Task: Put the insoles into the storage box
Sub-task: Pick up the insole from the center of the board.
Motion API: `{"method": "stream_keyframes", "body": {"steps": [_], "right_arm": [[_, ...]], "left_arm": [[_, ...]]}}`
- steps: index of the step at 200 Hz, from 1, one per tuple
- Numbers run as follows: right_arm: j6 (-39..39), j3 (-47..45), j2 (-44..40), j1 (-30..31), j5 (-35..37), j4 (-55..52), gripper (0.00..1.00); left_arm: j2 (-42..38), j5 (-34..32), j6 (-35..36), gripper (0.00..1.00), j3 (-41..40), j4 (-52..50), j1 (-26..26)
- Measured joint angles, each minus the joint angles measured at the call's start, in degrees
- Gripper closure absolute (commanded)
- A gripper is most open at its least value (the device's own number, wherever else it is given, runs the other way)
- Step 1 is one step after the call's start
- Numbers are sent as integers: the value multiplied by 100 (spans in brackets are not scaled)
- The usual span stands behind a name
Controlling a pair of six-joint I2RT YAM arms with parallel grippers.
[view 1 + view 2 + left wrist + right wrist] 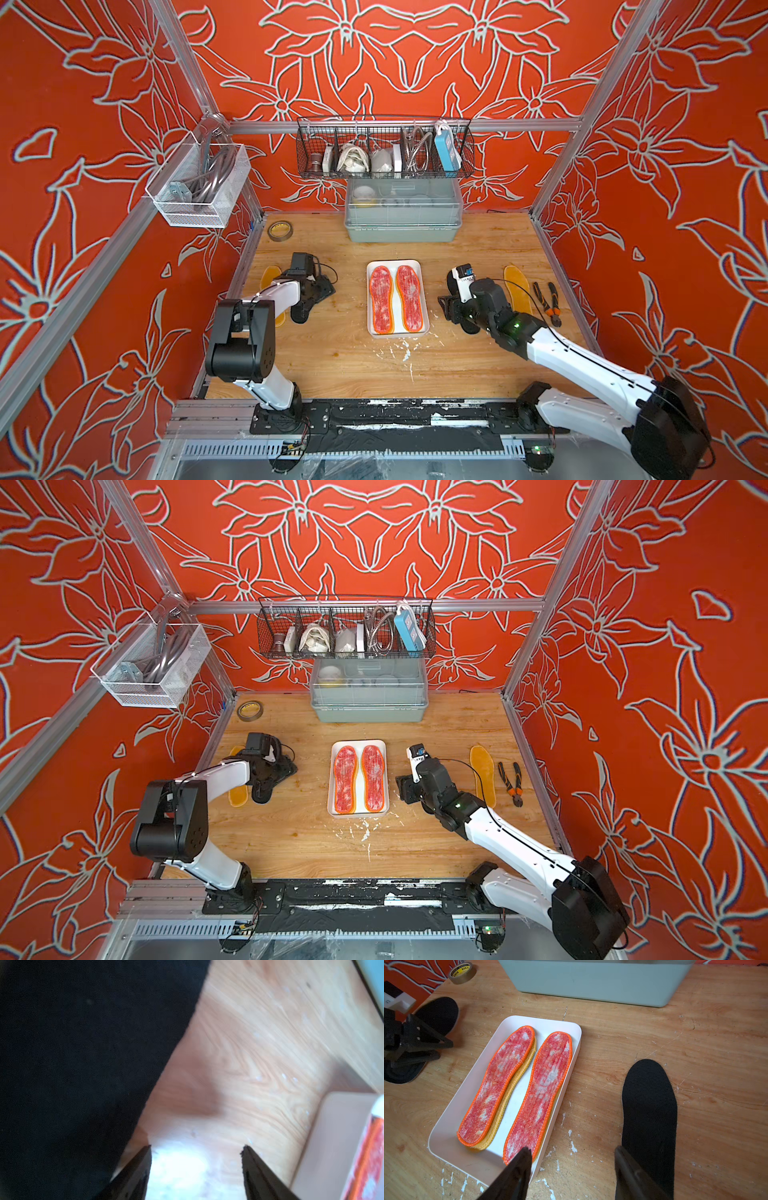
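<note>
The shallow white plastic tray [446,1142], centred on the wooden table [316,365], holds two red-and-white mottled insoles [544,1093] side by side on amber-yellow insoles [481,1145]. Right gripper [572,1148]: fingers wide, empty, between tray and one black insole [650,1105]. Left gripper [196,1147]: fingers wide, empty, beside another black insole [72,1053]. Farther: grey-green lidded bin [403,232], black wire basket [384,166] at the red wall [519,83].

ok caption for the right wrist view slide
Open jaws hover between the storage box, holding red-and-white insoles atop yellow ones, and a black insole.
</note>
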Motion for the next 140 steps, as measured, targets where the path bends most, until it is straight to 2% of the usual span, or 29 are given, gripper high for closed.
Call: {"method": "stream_keyframes", "body": {"steps": [36, 71, 110, 140], "right_arm": [[0, -2, 31, 0, 0, 37, 34], [0, -2, 70, 0, 0, 42, 34], [0, -2, 184, 0, -7, 81, 34], [0, -2, 254, 0, -7, 81, 34]], "left_arm": [[-223, 240, -282, 30, -184, -17, -267], [-809, -66, -179, 31, -151, -350, -219], [-925, -98, 271, 33, 321, -404, 551], [-203, -85, 815, 32, 1165, -787, 1069]]}}
